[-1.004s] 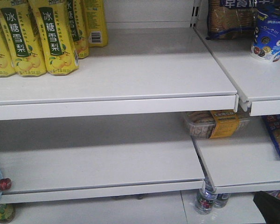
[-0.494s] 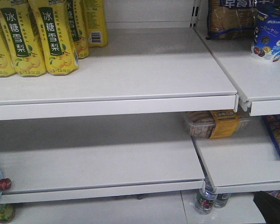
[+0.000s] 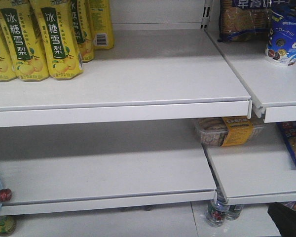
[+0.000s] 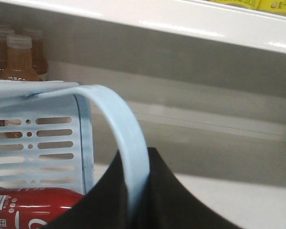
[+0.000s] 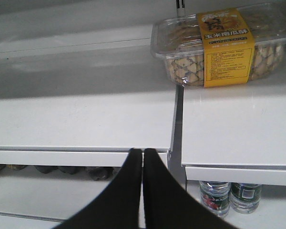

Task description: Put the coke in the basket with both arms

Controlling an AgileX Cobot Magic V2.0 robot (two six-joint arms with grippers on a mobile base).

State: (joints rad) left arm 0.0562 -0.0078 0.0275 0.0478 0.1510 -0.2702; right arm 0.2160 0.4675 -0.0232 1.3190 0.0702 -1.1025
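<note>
Left wrist view: the left gripper [image 4: 136, 200] shows as two black fingers [image 4: 181, 205] pressed on either side of the pale blue handle [image 4: 126, 138] of the basket [image 4: 47, 138], which arches up and passes down between them; the fingers are clamped on that handle.
Coke: the coke [image 4: 33, 207] lies on its side inside the basket, low against the slotted wall, red body with white script partly visible, its ends cut off by the frame edge and the fingers.
Basket: light blue, slotted side facing the camera, rim at upper left; it sits in front of a white shelf edge.
Behind basket: amber drink bottles [image 4: 16, 57] with pale caps stand on a shelf at the far left.
Right wrist view: the right gripper [image 5: 143, 157] has its two tapered black fingers [image 5: 128, 191] brought together, only a thin seam between them, nothing held.
Right gripper position: in front of the white shelf [image 5: 81, 119], near the joint between two shelf boards.
Shelf stock, right: a clear snack box [image 5: 219, 45] with a yellow label band rests at the back; water bottles [image 5: 229, 195] stand on the level below.
Front view: yellow pear-drink bottles [image 3: 54, 39] on the top shelf at left, a blue cookie cup [image 3: 283, 37] at right; a red bottle cap [image 3: 2, 195] at the left edge.
</note>
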